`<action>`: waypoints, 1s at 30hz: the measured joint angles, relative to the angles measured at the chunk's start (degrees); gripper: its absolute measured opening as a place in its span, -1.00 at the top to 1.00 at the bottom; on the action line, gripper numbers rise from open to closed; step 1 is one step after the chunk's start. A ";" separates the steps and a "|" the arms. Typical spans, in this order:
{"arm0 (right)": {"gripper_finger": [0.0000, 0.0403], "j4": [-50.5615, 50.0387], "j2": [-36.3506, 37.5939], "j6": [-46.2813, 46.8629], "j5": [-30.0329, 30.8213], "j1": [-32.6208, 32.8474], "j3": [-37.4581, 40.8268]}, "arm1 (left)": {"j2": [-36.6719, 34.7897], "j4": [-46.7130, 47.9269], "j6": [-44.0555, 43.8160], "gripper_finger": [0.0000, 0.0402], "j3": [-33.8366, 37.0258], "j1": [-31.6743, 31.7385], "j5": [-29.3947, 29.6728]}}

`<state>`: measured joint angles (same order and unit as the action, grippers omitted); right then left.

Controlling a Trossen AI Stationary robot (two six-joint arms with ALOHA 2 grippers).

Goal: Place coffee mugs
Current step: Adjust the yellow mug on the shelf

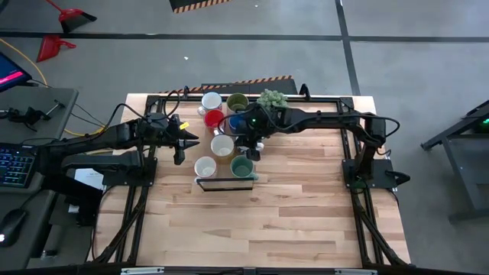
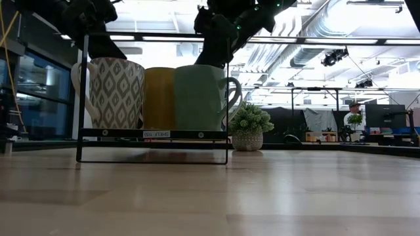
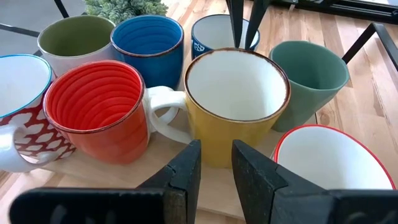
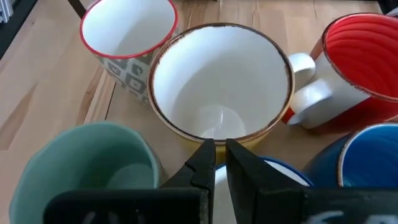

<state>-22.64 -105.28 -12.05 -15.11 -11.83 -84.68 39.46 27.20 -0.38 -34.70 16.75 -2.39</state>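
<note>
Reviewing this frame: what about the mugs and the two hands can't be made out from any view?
- Mug count: in the low view the grey patterned mug, yellow mug and pale green mug hide those behind.
- Right hand: its fingertips overlap a blue-rimmed white mug; contact unclear.
- Left hand: the high view is too small to confirm its narrow gap.
- Red ribbed mug: its base is hidden.

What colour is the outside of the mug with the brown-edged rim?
Yellow mug, white inside; the left wrist view shows it best.

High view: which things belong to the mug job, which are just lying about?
Job: red mug, blue mug, olive mug, teal mug, yellow mug, white mug, wire shelf, right gripper above mugs, left gripper beside them.
Lying about: potted plant, keyboard, red dustpan.
</note>
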 joint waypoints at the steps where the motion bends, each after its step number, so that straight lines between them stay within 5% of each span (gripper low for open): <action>1: 0.91 0.42 -0.29 0.00 -0.15 0.08 0.00 | 0.00 0.00 0.00 0.61 0.00 0.00 0.00; 30: 0.91 5.80 -1.76 -0.06 -0.01 0.32 0.00 | 0.00 1.11 0.02 0.61 0.00 0.00 0.00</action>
<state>-16.84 -107.04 -12.12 -15.12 -11.51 -84.68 39.46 28.31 -0.36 -34.70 16.75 -2.39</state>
